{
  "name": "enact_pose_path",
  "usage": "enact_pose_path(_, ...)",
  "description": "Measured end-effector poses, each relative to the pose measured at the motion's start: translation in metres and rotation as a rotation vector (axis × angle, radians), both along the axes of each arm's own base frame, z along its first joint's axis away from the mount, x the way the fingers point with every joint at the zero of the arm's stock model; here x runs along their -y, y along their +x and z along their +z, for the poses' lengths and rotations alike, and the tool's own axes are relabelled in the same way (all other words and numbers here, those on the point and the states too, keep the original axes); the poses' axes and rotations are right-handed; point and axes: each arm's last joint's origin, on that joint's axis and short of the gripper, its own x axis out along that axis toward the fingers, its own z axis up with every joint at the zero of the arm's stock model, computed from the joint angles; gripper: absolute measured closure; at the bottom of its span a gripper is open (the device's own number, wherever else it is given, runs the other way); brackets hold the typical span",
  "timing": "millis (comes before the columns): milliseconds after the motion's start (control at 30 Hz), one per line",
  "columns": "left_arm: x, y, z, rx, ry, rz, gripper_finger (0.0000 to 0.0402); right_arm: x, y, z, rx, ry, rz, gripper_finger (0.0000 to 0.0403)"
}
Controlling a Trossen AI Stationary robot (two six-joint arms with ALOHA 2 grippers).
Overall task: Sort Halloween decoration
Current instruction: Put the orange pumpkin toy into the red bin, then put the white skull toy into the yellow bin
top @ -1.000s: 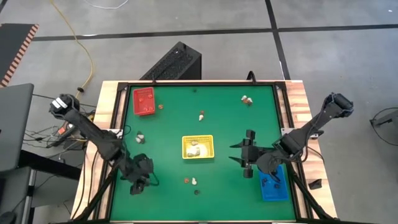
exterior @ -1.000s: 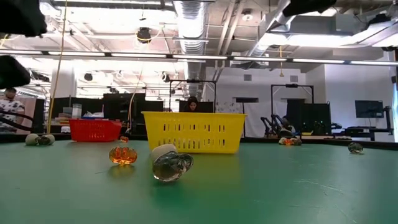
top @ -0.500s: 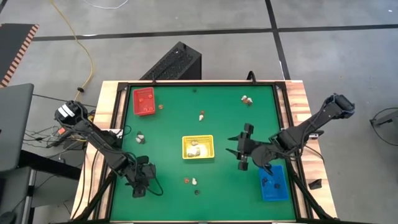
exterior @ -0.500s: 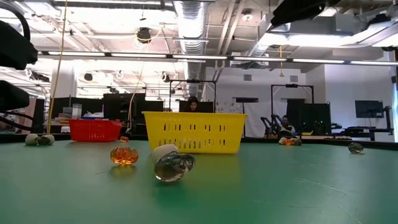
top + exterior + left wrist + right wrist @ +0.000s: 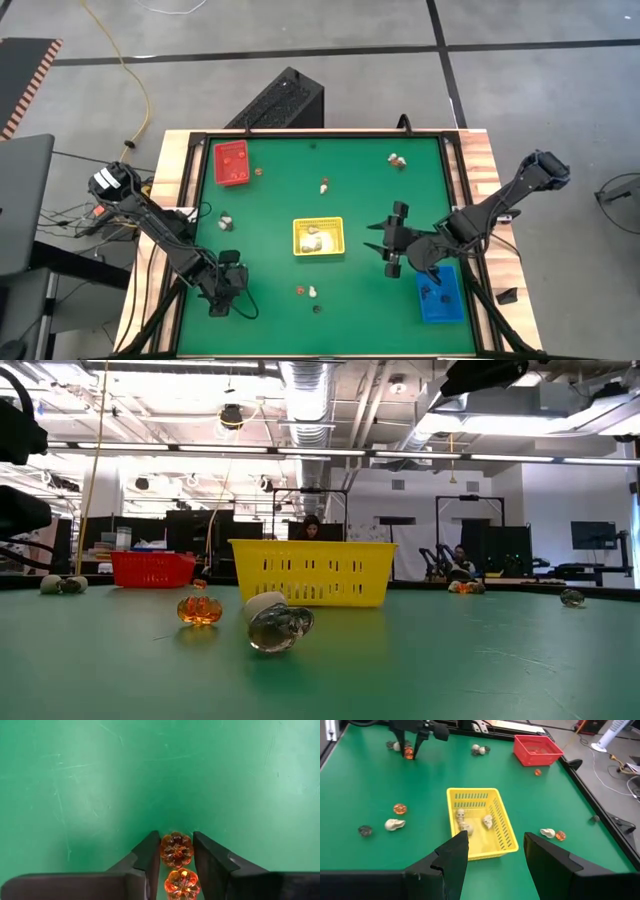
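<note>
A small orange pumpkin trinket point(image 5: 176, 849) sits between the fingers of my left gripper point(image 5: 176, 854), which is shut on it low over the green mat near the table's near left corner point(image 5: 221, 293). My right gripper point(image 5: 386, 246) hangs open in the air between the yellow tray point(image 5: 318, 237) and the blue tray point(image 5: 440, 294). Loose on the mat lie an orange pumpkin point(image 5: 298, 291), a cream skull point(image 5: 312, 292) and a dark trinket point(image 5: 317, 309). More trinkets lie farther back point(image 5: 324, 186), point(image 5: 398, 159), point(image 5: 225, 218). My left gripper pinches the orange pumpkin by its two opposite sides point(image 5: 163, 850) between the two fingertips point(image 5: 151, 854). The fingers come steeply from above. In the right wrist view the pumpkin point(image 5: 409, 753) shows at the finger ends, down at the mat; whether it rests on the mat, I cannot tell.
The red tray point(image 5: 231, 163) stands at the far left with an orange trinket point(image 5: 257, 171) beside it. The yellow tray holds cream skulls point(image 5: 465, 820); the blue tray holds dark pieces point(image 5: 430, 291). Black rails point(image 5: 200, 200) frame the mat.
My left gripper has come down toward the mat and a little toward the near edge, tipping to point more steeply down.
</note>
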Motion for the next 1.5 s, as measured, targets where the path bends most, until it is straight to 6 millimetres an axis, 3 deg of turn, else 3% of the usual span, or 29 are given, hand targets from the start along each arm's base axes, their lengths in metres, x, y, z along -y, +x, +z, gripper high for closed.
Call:
enact_pose_path(233, -0.003, 0.004, 0.01, 0.064, -0.004, -0.005, 0.0315, -0.005, -0.003, 0.0, 0.0, 0.002, 0.024, 0.0182)
enact_pose_path(433, -0.023, 0.02, 0.063, 0.394, 0.104, 0.019, 0.0314, -0.004, -0.002, 0.0, 0.005, 0.005, 0.019, 0.0182)
enact_pose_path(600, -0.077, 0.029, 0.094, 0.559, 0.334, 0.26, 0.0313, -0.001, 0.0, 0.001, 0.007, 0.007, 0.005, 0.0182)
enact_pose_path(800, -0.173, 0.022, 0.096, 0.374, 0.558, 0.705, 0.0313, 0.002, 0.001, 0.0, 0.006, 0.005, -0.008, 0.0182)
enact_pose_path(933, -0.227, 0.012, 0.095, 0.285, 0.553, 0.871, 0.0313, 0.002, 0.001, 0.0, -0.002, -0.006, -0.003, 0.0182)
enact_pose_path(1067, -0.268, -0.004, 0.09, 0.228, 0.475, 0.982, 0.0312, 0.002, 0.001, -0.001, -0.012, -0.014, -0.002, 0.0182)
enact_pose_path(1300, -0.308, -0.021, 0.077, 0.175, 0.381, 1.084, 0.0274, 0.002, 0.0, -0.002, -0.024, -0.02, -0.003, 0.0182)
enact_pose_path(1500, -0.313, -0.023, 0.079, 0.196, 0.388, 1.091, 0.0226, 0.002, 0.0, -0.002, -0.025, -0.02, -0.003, 0.0182)
